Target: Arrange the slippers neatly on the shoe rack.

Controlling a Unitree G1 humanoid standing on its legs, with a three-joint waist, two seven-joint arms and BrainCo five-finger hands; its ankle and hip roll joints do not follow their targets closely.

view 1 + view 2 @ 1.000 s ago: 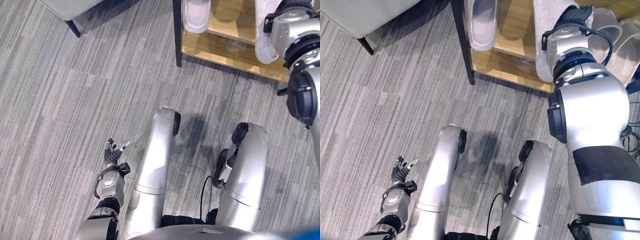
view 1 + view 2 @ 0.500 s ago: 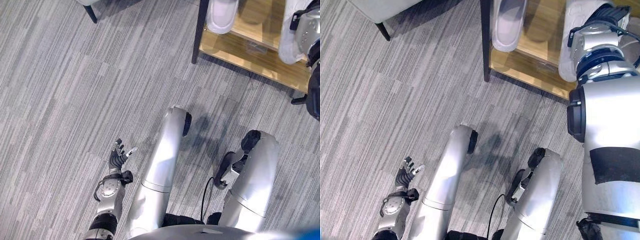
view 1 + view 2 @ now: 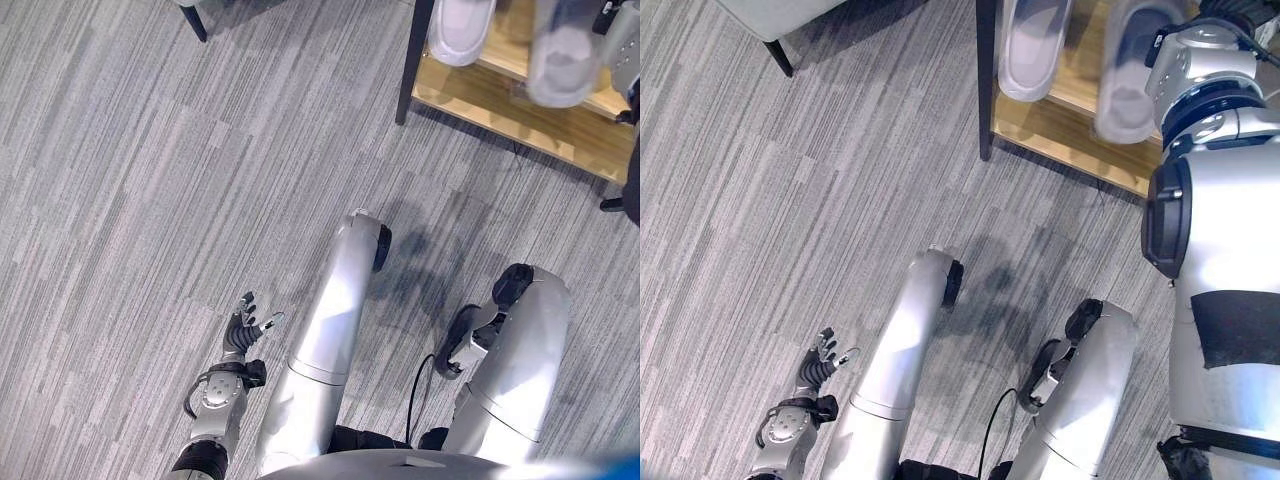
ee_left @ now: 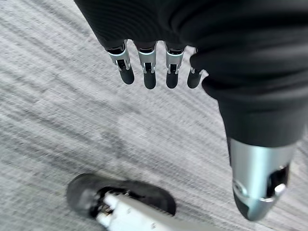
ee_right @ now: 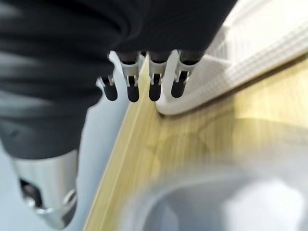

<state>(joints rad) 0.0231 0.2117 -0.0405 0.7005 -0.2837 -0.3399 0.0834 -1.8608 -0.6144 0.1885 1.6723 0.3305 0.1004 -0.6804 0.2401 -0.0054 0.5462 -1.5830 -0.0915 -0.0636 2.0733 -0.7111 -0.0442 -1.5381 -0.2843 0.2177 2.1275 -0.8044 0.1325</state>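
Grey striped carpet (image 3: pixel 150 200) runs up to a wooden shoe rack (image 3: pixel 1070 120) with a dark corner post. Two pale slippers lie lengthwise across its shelf: one (image 3: pixel 1032 50) by the post, another (image 3: pixel 1130 70) beside it, blurred. The right hand (image 5: pixel 144 82) hovers open above the shelf, holding nothing. The left hand (image 3: pixel 243 325) hangs open over the carpet. No readable writing.

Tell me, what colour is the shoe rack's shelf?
The shelf is light, honey-coloured wood with a dark post; clearest in the right eye view.
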